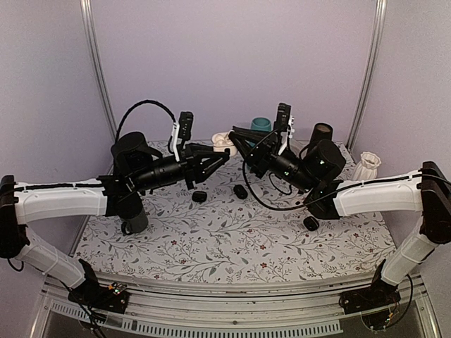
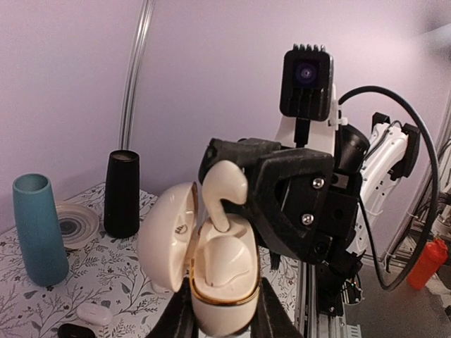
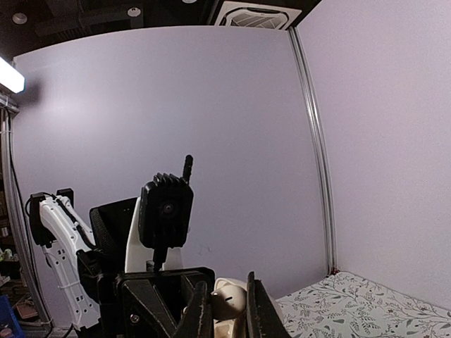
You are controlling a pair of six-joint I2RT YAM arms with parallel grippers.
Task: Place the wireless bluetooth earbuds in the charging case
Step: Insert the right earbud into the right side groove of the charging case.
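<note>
Low-centre in the left wrist view, the left fingers (image 2: 180,318) are clamping the open charging case (image 2: 220,282) while the right fingers (image 2: 285,201) are pinching an earbud (image 2: 225,191) into its socket, where any tilt is probably risking a jam or prying the case loose.

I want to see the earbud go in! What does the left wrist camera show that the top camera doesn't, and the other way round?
Only the left wrist view shows the stem of the right gripper's earbud down in the open charging case. Only the top view shows both whole arms and the white ribbed vase. Both show the case, the teal vase and the flowered table.
</note>
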